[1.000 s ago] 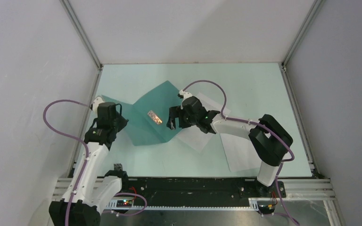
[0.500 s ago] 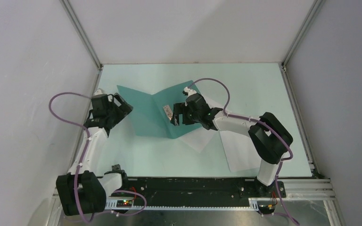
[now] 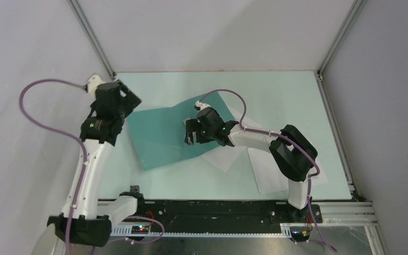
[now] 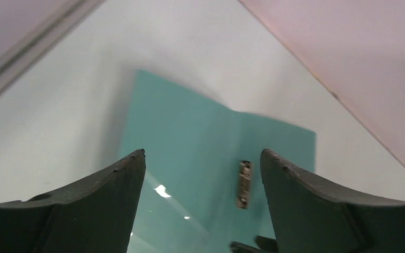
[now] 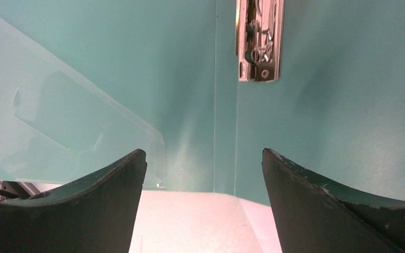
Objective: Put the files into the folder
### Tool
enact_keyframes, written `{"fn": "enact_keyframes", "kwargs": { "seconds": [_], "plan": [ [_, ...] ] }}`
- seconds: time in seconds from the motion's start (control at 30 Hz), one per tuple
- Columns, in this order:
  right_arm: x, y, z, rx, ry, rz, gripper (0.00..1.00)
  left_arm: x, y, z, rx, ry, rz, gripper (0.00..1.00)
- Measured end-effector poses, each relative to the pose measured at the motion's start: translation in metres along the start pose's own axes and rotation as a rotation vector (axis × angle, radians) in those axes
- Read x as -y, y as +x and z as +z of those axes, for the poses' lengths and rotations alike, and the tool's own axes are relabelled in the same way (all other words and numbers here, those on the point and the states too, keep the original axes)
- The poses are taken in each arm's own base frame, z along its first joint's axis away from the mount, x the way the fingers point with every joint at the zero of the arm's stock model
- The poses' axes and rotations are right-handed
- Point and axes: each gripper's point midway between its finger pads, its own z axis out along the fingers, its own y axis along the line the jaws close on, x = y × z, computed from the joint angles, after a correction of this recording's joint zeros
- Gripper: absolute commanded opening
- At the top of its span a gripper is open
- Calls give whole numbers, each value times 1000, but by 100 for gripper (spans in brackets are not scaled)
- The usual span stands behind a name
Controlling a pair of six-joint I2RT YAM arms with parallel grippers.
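Observation:
The teal folder (image 3: 159, 135) lies open and flat left of the table's middle, its metal clip (image 5: 259, 39) beside the spine. My right gripper (image 3: 190, 137) hovers open over the spine near the folder's near edge, with nothing between its fingers. My left gripper (image 3: 132, 103) hangs open above the folder's far left corner, apart from it, and its view looks down on the folder (image 4: 190, 137) and clip (image 4: 244, 183). Of the files, one white sheet (image 3: 220, 158) lies partly under the folder's right cover. A second white sheet (image 3: 271, 178) lies right of it under the right arm.
Enclosure walls and metal frame rails (image 3: 102, 114) border the table on the left, back and right. A clear pocket (image 5: 58, 116) shows on the folder's inner cover. The black base rail (image 3: 212, 212) runs along the near edge.
My left gripper opened and let go of the folder's left cover, then rose and drew back to the far left. The cover dropped flat. My right gripper shifted slightly left over the spine.

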Motion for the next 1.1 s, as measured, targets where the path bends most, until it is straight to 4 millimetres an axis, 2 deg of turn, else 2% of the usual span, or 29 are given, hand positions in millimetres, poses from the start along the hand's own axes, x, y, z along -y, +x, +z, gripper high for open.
{"fn": "enact_keyframes", "kwargs": {
  "seconds": [0.07, 0.13, 0.17, 0.23, 0.33, 0.37, 0.47, 0.57, 0.67, 0.77, 0.93, 1.1],
  "plan": [
    [-1, 1, 0, -4, 21, 5, 81, 33, 10, 0, -37, 64, 23, 79],
    [7, 2, -3, -9, 63, 25, 79, 58, 33, 9, -103, 90, 47, 76],
    [15, 2, -5, -13, 93, 42, 79, 66, 42, 14, -128, 88, 58, 75],
    [40, -5, -17, 0, 157, 87, 79, 84, 74, 38, -202, 57, 100, 69],
    [86, -21, -54, 51, 263, 167, 78, 107, 133, 80, -321, 4, 172, 62],
    [100, -30, -68, 78, 295, 194, 78, 112, 157, 93, -362, -11, 196, 60],
    [122, -50, -101, 155, 344, 237, 78, 115, 209, 115, -466, -29, 230, 57],
    [134, -55, -128, 198, 360, 264, 78, 113, 248, 129, -557, -31, 242, 53],
    [151, -51, -146, 212, 386, 296, 78, 115, 264, 135, -603, -10, 234, 50],
    [169, -47, -154, 211, 417, 331, 78, 121, 270, 137, -620, 18, 230, 49],
    [192, -45, -160, 204, 443, 385, 79, 129, 278, 138, -646, 69, 229, 46],
    [199, -42, -156, 186, 445, 403, 79, 124, 292, 139, -681, 79, 243, 46]
  ]
}}
